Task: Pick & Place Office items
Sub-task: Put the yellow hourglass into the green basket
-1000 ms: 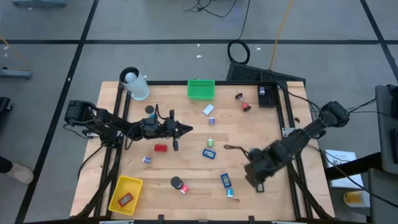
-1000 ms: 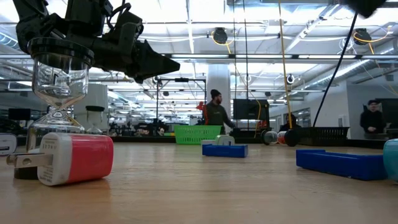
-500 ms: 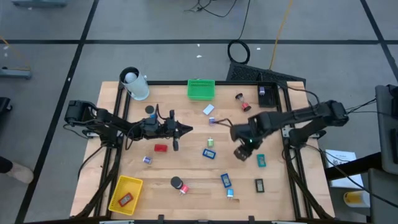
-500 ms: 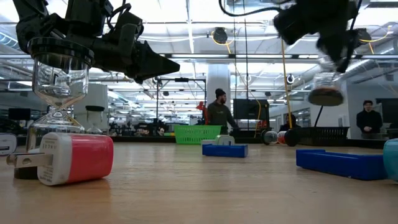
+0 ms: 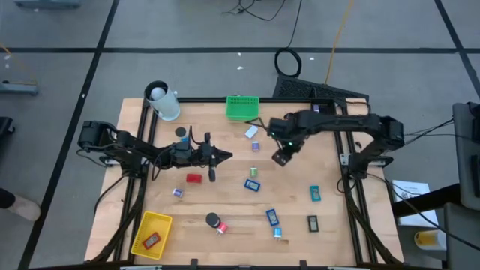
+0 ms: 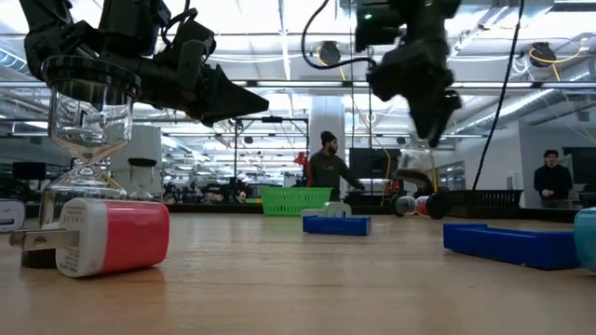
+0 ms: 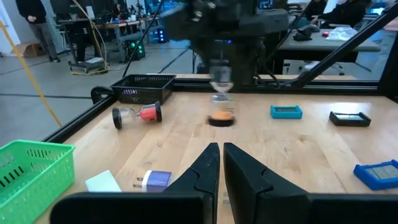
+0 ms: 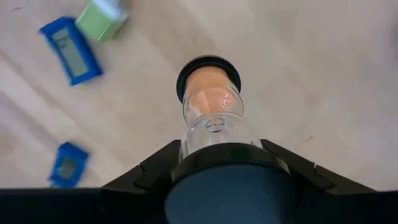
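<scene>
Glass sand timer point(image 8: 211, 118) in right gripper point(image 8: 214, 158)

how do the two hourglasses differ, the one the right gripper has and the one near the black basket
The held hourglass hangs upright in the right gripper, off the table; the other hourglass lies on its side on the wood. The held one's sand looks orange, the lying one's red. Both have clear glass bulbs and black end caps.

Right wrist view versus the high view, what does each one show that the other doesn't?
Only the right wrist view shows the orange sand inside the hourglass clamped by the right gripper. Only the high view shows the green basket, the yellow basket and the shut left gripper waiting mid-table. Both show the wooden table and blue items on it.
</scene>
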Available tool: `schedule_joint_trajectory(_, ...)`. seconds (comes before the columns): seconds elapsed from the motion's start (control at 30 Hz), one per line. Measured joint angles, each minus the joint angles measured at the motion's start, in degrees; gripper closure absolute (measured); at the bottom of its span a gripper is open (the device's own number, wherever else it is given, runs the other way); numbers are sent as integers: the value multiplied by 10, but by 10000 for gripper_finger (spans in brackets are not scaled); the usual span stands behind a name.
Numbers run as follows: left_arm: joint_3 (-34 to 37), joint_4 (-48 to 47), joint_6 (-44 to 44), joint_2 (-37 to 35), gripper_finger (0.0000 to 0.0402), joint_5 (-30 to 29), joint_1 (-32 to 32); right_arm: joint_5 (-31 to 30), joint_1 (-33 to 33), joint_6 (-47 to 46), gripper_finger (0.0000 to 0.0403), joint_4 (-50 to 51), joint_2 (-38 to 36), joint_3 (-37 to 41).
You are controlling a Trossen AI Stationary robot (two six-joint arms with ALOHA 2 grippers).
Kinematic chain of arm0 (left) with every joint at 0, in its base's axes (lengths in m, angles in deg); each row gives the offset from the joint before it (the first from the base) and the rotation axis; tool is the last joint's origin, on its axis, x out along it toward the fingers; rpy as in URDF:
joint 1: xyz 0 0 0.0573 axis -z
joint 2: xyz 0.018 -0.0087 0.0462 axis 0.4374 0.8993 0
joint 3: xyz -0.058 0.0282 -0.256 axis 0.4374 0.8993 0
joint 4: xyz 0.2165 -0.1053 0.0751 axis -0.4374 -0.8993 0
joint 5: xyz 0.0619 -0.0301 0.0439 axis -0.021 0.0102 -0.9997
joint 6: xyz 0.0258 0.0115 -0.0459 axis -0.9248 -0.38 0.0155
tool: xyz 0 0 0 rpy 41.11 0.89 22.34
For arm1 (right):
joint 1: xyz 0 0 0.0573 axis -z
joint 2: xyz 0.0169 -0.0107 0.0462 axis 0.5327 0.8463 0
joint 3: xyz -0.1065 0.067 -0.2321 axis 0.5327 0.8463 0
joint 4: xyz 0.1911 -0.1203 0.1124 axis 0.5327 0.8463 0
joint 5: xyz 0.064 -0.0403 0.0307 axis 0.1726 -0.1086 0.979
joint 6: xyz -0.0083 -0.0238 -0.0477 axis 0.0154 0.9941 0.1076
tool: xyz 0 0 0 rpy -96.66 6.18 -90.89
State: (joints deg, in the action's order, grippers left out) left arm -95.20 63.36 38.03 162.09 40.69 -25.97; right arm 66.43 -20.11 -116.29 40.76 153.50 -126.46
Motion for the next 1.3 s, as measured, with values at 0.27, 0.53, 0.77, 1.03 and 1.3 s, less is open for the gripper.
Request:
schedule_joint_trajectory(0.27,0,-1,-2,0,371,0,0,-83,15,134,208,65,130,-137)
schedule_joint_trajectory(0.53,0,-2,-2,0,371,0,0,-98,15,197,207,86,176,-157)
schedule_joint_trajectory(0.77,0,-3,-2,0,371,0,0,-98,15,226,207,63,176,-157)
schedule_joint_trajectory(1.03,0,-3,-2,0,371,0,0,-98,15,249,209,42,175,-157)
schedule_joint_trajectory(1.3,0,-3,0,0,371,0,0,-98,15,257,209,49,175,-157)
